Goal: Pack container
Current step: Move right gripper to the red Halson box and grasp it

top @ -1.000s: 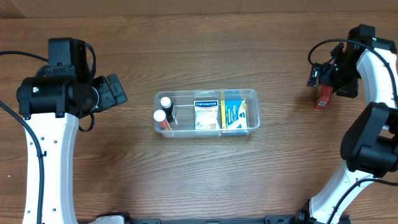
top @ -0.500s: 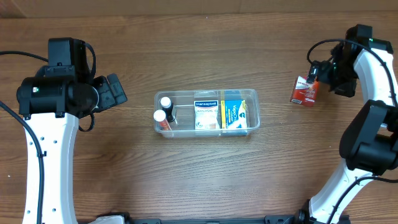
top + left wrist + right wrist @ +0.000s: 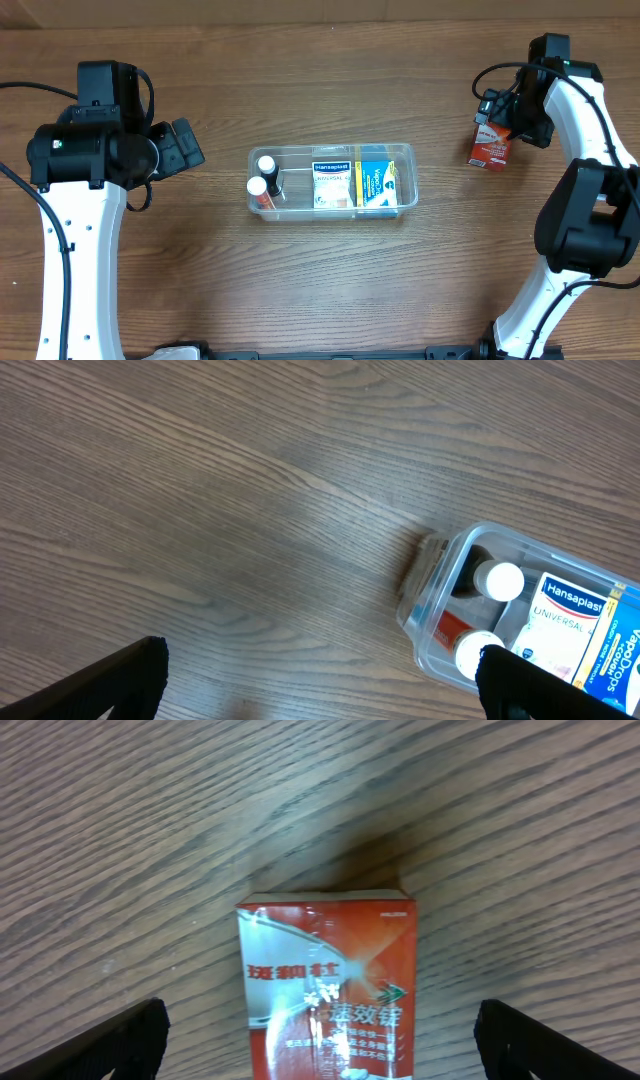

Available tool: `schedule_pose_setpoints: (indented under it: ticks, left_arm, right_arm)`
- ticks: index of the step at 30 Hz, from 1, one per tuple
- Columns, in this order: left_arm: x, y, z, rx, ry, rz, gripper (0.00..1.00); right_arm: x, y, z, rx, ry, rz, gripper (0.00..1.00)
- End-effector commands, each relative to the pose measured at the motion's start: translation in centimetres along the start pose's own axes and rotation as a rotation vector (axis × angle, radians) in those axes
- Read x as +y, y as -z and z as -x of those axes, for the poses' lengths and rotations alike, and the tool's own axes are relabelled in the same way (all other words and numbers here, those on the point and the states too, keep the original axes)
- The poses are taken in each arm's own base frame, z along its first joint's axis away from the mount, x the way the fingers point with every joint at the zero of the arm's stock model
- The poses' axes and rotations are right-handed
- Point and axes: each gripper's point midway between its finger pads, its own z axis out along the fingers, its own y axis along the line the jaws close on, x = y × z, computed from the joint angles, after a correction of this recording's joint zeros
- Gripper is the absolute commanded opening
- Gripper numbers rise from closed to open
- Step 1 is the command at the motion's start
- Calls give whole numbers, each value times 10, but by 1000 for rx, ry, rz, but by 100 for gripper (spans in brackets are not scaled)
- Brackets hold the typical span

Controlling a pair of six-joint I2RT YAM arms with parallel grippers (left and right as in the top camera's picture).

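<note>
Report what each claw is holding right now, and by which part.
Nothing is held. The right claw stands open astride the red box, its fingers clear of both sides; the left claw is open and empty.

A red box (image 3: 490, 150) lies flat on the brown wooden table (image 3: 330, 290), Chinese lettering on its upper face

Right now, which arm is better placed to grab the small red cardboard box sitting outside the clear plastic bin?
Right. The right hand, open, hangs directly over the small red cardboard box, fingers either side. The left hand sits beyond the clear plastic rectangular container's far end, away from the box.
</note>
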Motion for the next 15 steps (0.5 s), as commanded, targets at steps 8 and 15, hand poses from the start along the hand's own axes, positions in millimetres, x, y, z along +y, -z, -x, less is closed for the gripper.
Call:
schedule_pose_setpoints:
  ticks: [8,15]
  left_arm:
    - [2,-1,1,-1,-17,9,100]
    - [2,-1,1,-1,-17,8,100]
  right_arm:
    - [-7,-60,-32,179,20,-39,100]
    - [-10,-71,-45,240,26,-51,99]
